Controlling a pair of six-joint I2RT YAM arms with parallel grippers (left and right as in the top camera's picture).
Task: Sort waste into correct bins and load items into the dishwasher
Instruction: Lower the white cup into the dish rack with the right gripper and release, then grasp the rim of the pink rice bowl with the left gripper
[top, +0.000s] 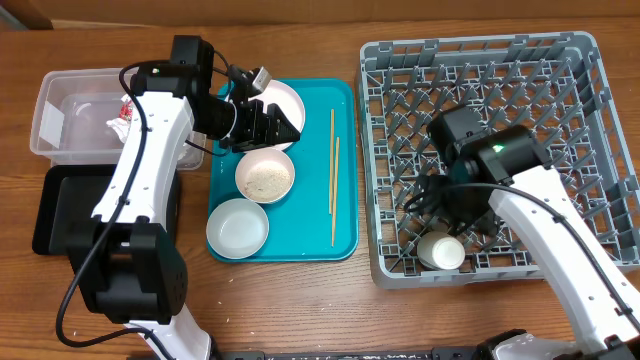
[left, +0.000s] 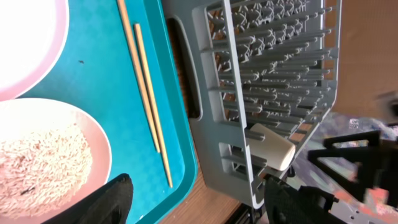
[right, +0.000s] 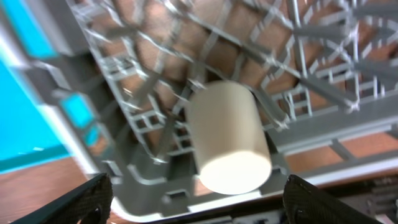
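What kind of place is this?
Probably a tabletop mock-up of a dish-clearing station, not a real kitchen: a grey dish rack stands straight on a wooden table, beside a teal tray with a bowl of rice, and a clear tub and a black tray serve as bins.

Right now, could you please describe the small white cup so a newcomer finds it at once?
Start at the large grey dish rack on the right of the table. Follow its near edge toward the teal tray. The small white cup sits just inside, the only dish in the rack.
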